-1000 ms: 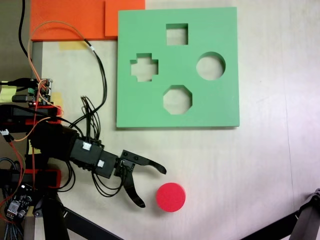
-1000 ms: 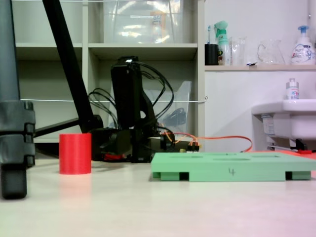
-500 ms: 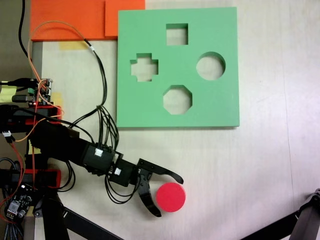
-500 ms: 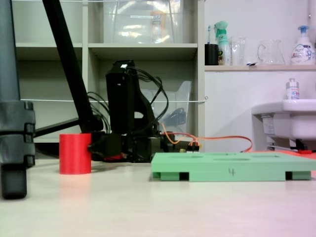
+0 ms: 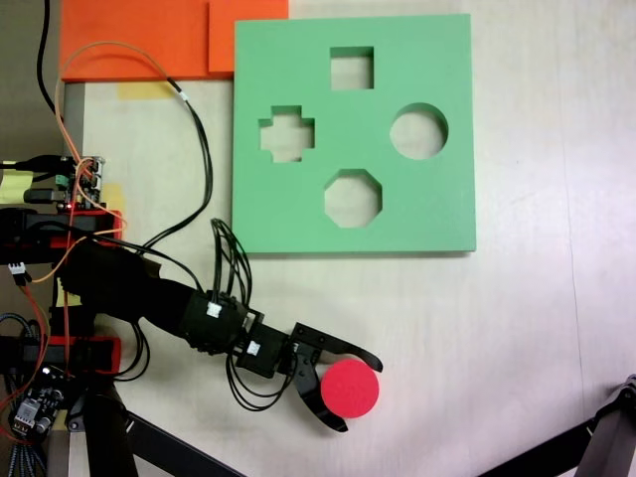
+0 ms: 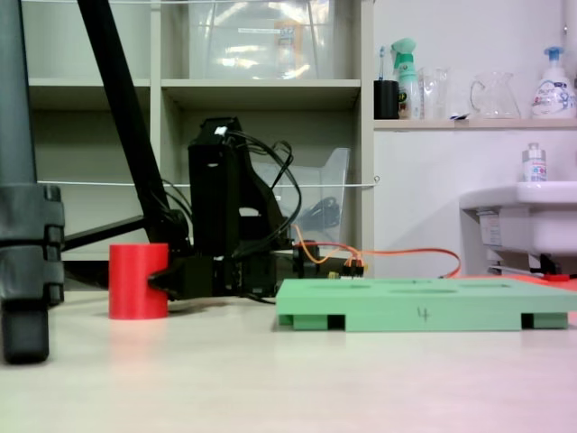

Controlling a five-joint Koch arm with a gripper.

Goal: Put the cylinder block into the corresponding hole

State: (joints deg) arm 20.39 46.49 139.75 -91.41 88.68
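The red cylinder block (image 5: 351, 388) stands upright on the table, well below the green foam board (image 5: 447, 204). My gripper (image 5: 358, 396) is open, with one black jaw along the block's upper edge and the other curving round its lower left side. From the low fixed view the cylinder block (image 6: 138, 280) stands left of the green board (image 6: 424, 303), and my gripper (image 6: 164, 277) meets its right side. The round hole (image 5: 418, 131) lies on the board's right side, between the square and octagonal cutouts.
Orange foam pieces (image 5: 139, 40) lie beside the board's top left corner. Black tripod legs (image 5: 159, 445) cross the bottom left, and another leg (image 5: 608, 435) sits at the bottom right. Cables and a circuit board (image 5: 84, 179) sit at the left by the arm's base.
The arm has reached right and lower in the top-down view, bringing the open jaws from left of the cylinder to either side of it. The cylinder has shifted slightly right.
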